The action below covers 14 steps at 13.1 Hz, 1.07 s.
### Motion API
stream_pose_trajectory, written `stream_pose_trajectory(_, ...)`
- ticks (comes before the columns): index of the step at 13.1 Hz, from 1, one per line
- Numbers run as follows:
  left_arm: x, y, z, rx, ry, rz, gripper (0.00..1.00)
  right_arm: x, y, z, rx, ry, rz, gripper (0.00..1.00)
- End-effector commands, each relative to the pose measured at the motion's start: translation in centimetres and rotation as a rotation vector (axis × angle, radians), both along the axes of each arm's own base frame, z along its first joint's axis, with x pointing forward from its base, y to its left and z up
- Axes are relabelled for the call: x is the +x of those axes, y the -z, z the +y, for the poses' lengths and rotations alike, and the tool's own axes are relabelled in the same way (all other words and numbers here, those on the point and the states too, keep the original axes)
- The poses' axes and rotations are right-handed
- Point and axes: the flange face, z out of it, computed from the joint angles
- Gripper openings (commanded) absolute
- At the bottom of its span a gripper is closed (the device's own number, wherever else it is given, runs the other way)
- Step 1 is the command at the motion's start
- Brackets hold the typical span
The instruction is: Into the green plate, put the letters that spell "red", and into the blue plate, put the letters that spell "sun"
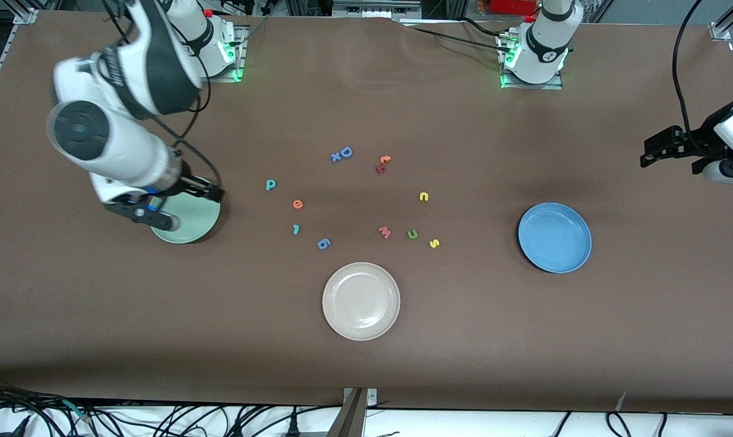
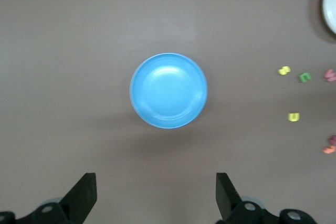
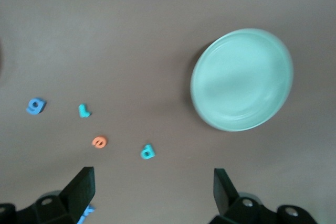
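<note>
The right gripper passes quickly over the green plate at the right arm's end of the worktop, jaws spread wide and empty, on its way to the letters.

The letters for "red" lie loose near it, toward the middle: the teal "d", nearer the front camera the orange "e", then the teal "r". A blue "g" lies just beside the "r" and could be picked by mistake.

The cream-white plate lies nearest the front camera.

Toward the left arm's end lie the yellow "n", the dark green "u" and the yellow "s", with a pink "m" beside the "u".

The blue plate lies empty. The left gripper moves above the bare worktop, jaws wide and empty. No letter is placed yet.
</note>
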Motion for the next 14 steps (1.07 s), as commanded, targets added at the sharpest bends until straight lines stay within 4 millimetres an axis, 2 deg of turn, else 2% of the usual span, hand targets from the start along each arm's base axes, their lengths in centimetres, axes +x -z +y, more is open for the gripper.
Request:
stream_pose_trajectory(1, 2.1, 1.3, -0.8, -0.027, 0.024, 0.017, 1.00, -1.9, 4.8, 1.1, 0.052, 0.041, 0.028, 1.00)
stream_pose_trajectory(4, 3.3, 3.3, -2.1, -0.037, 0.038, 0.053, 1.00, -4.4, 9.9, 2.1, 0.049, 0.009, 0.018, 0.99)
stream_pose_trajectory(5, 4.2, 4.1, -3.0, -0.036, 0.047, 0.060, 1.00, -5.3, 11.8, 2.2, 0.045, -0.003, 0.024, 0.99)
stream_pose_trajectory(6, 5.0, 4.8, -4.6, -0.033, 0.053, 0.066, 1.00, -6.2, 13.4, 2.4, 0.037, -0.019, 0.029, 0.99)
stream_pose_trajectory(9, 6.2, 5.8, -6.9, -0.024, 0.021, 0.076, 1.00, -8.9, 16.8, 3.8, 0.045, -0.103, 0.015, 0.99)
stream_pose_trajectory(12, 6.0, 7.0, -11.9, -0.004, -0.020, 0.105, 1.00, -9.0, 19.0, 3.9, 0.057, -0.172, 0.019, 0.99)
stream_pose_trajectory(14, 5.4, 8.1, -16.8, 0.025, -0.023, 0.118, 1.00, -9.0, 20.1, 3.9, 0.063, -0.201, 0.016, 0.99)
